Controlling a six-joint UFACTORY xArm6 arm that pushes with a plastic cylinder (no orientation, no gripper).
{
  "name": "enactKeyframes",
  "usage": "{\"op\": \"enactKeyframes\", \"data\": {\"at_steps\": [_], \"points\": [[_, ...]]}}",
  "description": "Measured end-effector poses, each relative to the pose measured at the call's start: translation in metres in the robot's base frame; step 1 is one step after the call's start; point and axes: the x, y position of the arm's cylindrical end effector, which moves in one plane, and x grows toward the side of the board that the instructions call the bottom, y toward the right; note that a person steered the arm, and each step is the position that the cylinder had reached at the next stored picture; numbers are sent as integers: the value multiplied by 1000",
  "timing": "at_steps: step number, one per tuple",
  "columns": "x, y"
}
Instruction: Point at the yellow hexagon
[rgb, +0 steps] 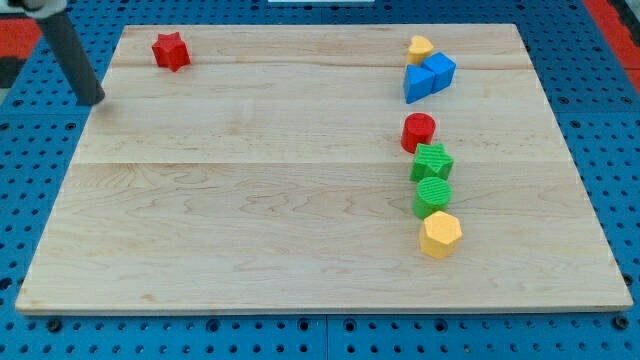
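The yellow hexagon (440, 234) lies at the lower right of the wooden board (250, 200), the lowest in a column of blocks. Above it sit a green cylinder (433, 197), a green star (432, 161) and a red cylinder (418, 131). My tip (95, 99) is at the board's far left edge near the view's top, far from the yellow hexagon. The nearest block to it is a red star (171, 51), up and to its right.
At the upper right, a yellow rounded block (420, 48) sits above a blue triangle-shaped block (418, 83) and a blue cube (439, 69). The board rests on a blue pegboard table (30, 200).
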Motion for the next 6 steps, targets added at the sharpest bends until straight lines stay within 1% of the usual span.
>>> {"op": "enactKeyframes", "data": {"at_steps": [1, 3, 4, 5, 6], "points": [[45, 92], [175, 216], [227, 286], [253, 371], [245, 472]]}}
